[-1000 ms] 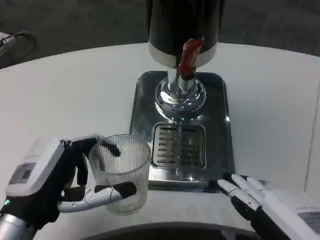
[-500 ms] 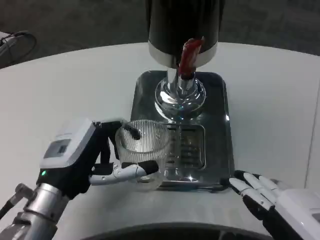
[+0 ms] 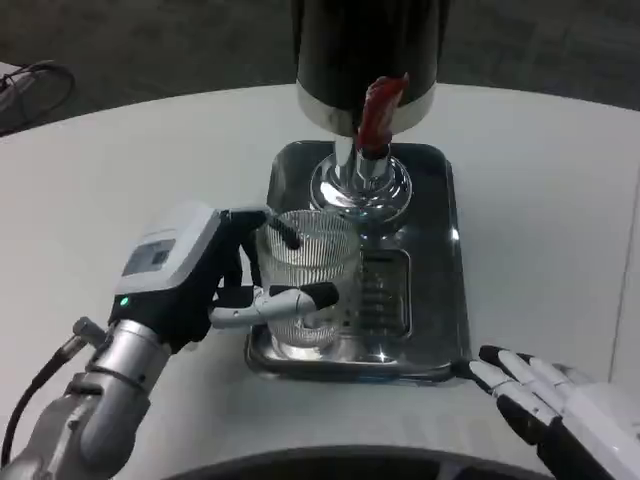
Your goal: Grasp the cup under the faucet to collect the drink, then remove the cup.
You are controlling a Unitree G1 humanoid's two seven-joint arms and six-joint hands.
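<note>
My left hand (image 3: 190, 275) grips a clear ribbed glass cup (image 3: 308, 275), fingers wrapped around its near side. The cup is upright over the left part of the steel drip tray (image 3: 440, 260), just in front and left of the chrome faucet base (image 3: 360, 190). The black drink dispenser (image 3: 365, 55) with its red tap lever (image 3: 377, 110) stands at the back of the tray. The cup looks empty. My right hand (image 3: 560, 405) lies at the lower right, fingers spread, holding nothing.
The drain grille (image 3: 385, 295) sits in the tray's middle, partly behind the cup. The round white table (image 3: 130, 170) stretches to both sides. A dark cable (image 3: 30, 85) lies at the far left edge.
My left hand has carried the cup forward and to the right, from the table's near edge onto the tray's left part. My right hand has slid slightly lower and to the right.
</note>
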